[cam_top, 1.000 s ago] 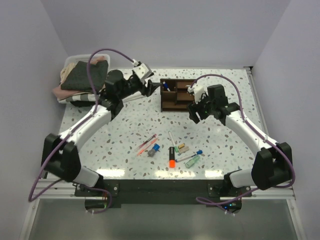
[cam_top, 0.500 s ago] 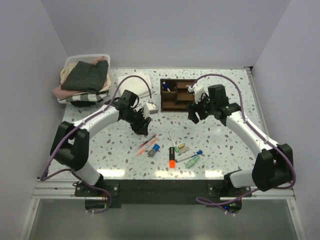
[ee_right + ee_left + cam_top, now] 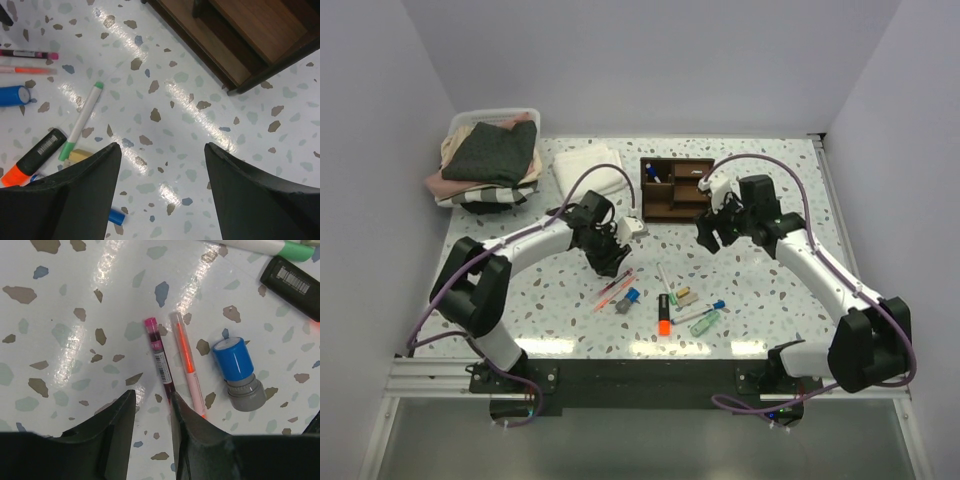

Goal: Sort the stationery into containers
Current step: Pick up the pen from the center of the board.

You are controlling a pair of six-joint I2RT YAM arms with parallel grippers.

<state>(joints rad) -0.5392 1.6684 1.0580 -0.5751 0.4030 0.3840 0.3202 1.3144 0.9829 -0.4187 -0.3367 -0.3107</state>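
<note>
While my left gripper (image 3: 152,400) hangs narrowly parted, empty, astride one end of the red pen (image 3: 160,357), right gripper (image 3: 162,150) gapes empty, well apart.

The top external camera looks down from above and behind onto the whole speckled white table (image 3: 550,310). Both wrist cameras face down close to it, sharing the magenta-capped red pen (image 3: 160,357).

Left gripper (image 3: 152,412): jaws narrowly apart, gap at the near end of the magenta pen (image 3: 159,357). Orange pen (image 3: 187,367) lies close alongside it, only a thin gap between them. Blue stamp (image 3: 237,370) crowds the orange pen's other side. Bare table (image 3: 75,315) beyond the magenta pen.

Right gripper (image 3: 162,170): jaws wide over a bare strip between organiser (image 3: 240,45) and green-tipped pen (image 3: 82,122).
</note>
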